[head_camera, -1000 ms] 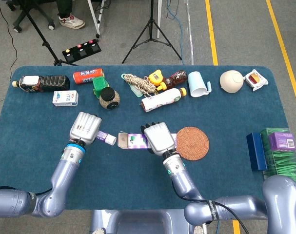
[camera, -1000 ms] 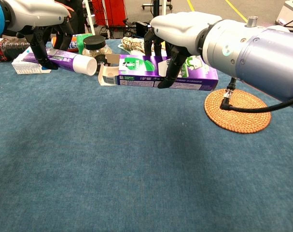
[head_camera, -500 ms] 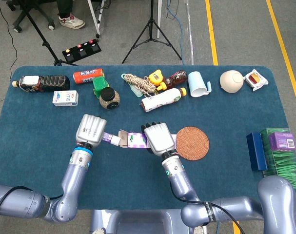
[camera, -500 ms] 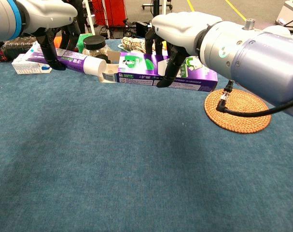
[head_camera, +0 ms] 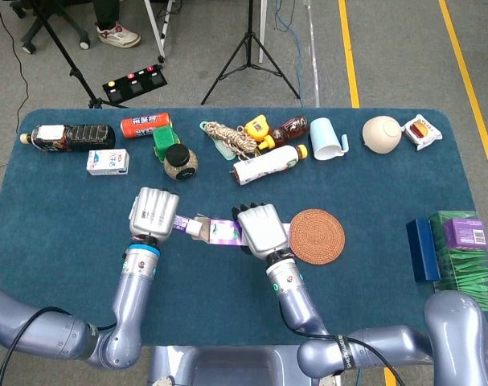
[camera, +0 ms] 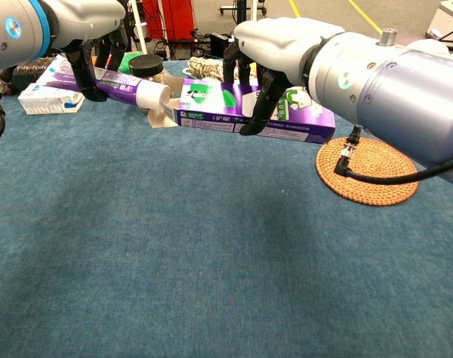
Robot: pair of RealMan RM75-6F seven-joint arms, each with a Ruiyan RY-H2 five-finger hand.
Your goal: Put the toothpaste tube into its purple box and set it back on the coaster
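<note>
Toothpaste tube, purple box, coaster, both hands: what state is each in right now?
toothpaste tube: gripped, tilted, white cap at the box's open end.
purple box: held above the table, end flap open, off the coaster.
coaster: flat, bare.
left hand: holds the tube.
right hand: grips the box.

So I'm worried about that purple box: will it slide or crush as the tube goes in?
The purple box looks like thin, light card, so it may slide; the right hand braces it. Its open flap probably bends easily under the toothpaste tube.
</note>
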